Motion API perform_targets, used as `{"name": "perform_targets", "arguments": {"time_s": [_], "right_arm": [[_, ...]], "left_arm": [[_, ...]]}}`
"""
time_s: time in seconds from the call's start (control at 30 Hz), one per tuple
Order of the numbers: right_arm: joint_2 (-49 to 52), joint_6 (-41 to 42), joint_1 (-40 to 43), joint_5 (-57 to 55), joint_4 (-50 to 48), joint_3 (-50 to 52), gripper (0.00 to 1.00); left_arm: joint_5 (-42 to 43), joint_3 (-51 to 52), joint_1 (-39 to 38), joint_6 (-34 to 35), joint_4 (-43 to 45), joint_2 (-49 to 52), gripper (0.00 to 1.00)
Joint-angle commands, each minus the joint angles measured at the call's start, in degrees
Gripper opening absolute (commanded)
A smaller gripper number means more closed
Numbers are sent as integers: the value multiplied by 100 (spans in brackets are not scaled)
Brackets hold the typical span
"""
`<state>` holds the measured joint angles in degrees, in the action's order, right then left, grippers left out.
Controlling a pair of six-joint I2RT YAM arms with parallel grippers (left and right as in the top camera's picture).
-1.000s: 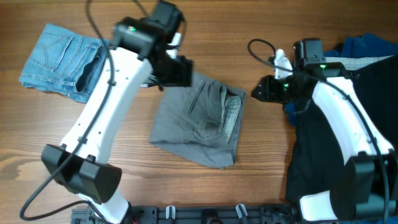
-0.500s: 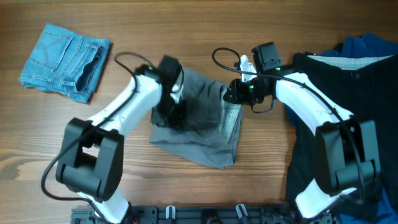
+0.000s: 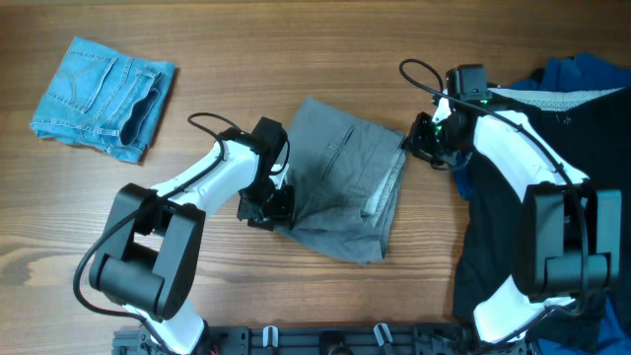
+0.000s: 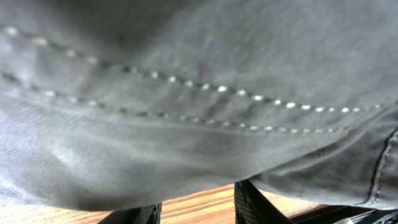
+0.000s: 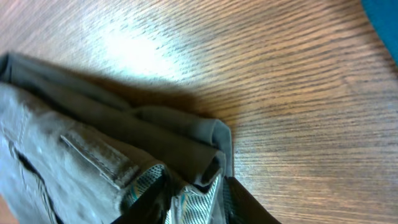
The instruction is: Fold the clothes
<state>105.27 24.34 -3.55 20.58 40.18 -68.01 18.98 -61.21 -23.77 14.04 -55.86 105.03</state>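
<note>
The right hand (image 3: pixel 422 146) (image 5: pixel 193 186) is open to a narrow gap on the far right corner of the grey shorts (image 3: pixel 340 187) (image 5: pixel 81 143). In the right wrist view its two dark fingers (image 5: pixel 149 202) stand close on either side of the folded waistband edge. The pale striped lining (image 5: pixel 185 208) shows between them. A belt loop (image 5: pixel 93 155) lies on the waistband just left of the fingers. The cloth's corner rests on the wooden surface (image 5: pixel 280 93).

The left hand (image 3: pixel 268 205) (image 4: pixel 196 211) is down at the near left edge of the same shorts, touching the cloth. From its wrist camera, grey fabric (image 4: pixel 199 124) fills almost the whole view, crossed by a row of pale stitches (image 4: pixel 217 87). Only the roots of its fingers (image 4: pixel 255 202) show at the bottom, with a strip of wood between them. The tips are hidden by cloth, so I cannot tell whether this hand is gripping or merely spread.

From overhead, the grey shorts lie folded and tilted in the middle of the surface (image 3: pixel 197 39), between the two arms, with pale lining showing along their right side. Folded denim shorts (image 3: pixel 99 94) sit at the far left, well apart. A black garment (image 3: pixel 488 237) is spread along the right edge under the right arm. A blue garment (image 3: pixel 582 74) lies at the far right corner, touching the black one.
</note>
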Motion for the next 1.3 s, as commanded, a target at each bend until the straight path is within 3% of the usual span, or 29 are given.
{"name": "perform_targets", "arguments": {"time_s": [0.0, 0.1, 0.2, 0.4, 0.43, 0.47, 0.5, 0.53, 0.67, 0.7, 0.73, 0.77, 0.97, 1.0, 1.17, 1.2, 1.23, 1.27], "right_arm": [[-343, -1543, 52, 905, 610, -28, 41], [-522, -1963, -170, 1300, 1670, -22, 52], [-522, -2140, -566, 1276, 2153, 63, 56], [-498, -2144, -1436, 1279, 1982, 66, 67], [-485, -1934, -1532, 1202, 1963, 68, 59], [-476, -1534, -1650, 992, 1963, 96, 26], [-459, -1268, -1711, 831, 2006, 103, 9], [-455, -1215, -1733, 800, 2046, 103, 4], [-455, -1213, -1744, 820, 2393, 103, 4], [-455, -1213, -1746, 817, 2396, 103, 32], [-455, -1211, -1746, 817, 2350, 103, 50], [-446, -1137, -1746, 817, 2288, 103, 52], [-435, -990, -1904, 905, 2031, 341, 46], [-435, -866, -1965, 957, 1794, 533, 51], [-472, -1021, -1939, 1534, 1462, 614, 54], [-492, -1185, -1930, 1735, 1423, 610, 37], [-535, -1231, -1915, 1757, 1508, 590, 33], [-605, -1104, -1853, 1523, 1714, 549, 36]], "left_arm": [[96, -76, 9, -33, -4, -4, 40], [116, -509, 15, -35, -256, -24, 41], [90, -1115, 50, -219, -726, -92, 42], [-214, -1958, 236, -334, -1405, -122, 44], [-214, -1961, 295, -334, -1425, -122, 45], [-234, -1961, 400, -334, -1456, -122, 45], [-256, -1961, 485, -334, -1473, -122, 45], [-293, -1961, 588, -334, -1473, -122, 45], [-586, -1958, 949, -334, -1338, -116, 53], [-601, -1958, 1021, -337, -1228, -116, 55], [-595, -1958, 1069, -332, -1128, -116, 56], [-573, -1958, 1106, -334, -1001, -116, 57], [-494, -1958, 1115, -334, -734, -109, 63], [-494, -1958, 1115, -334, -704, -111, 63], [-505, -1958, 1115, -337, -667, -111, 64], [-540, -1958, 1115, -337, -669, -109, 65], [-570, -1958, 1115, -339, -675, -109, 65], [-584, -1958, 1117, -339, -699, -109, 65]]}}
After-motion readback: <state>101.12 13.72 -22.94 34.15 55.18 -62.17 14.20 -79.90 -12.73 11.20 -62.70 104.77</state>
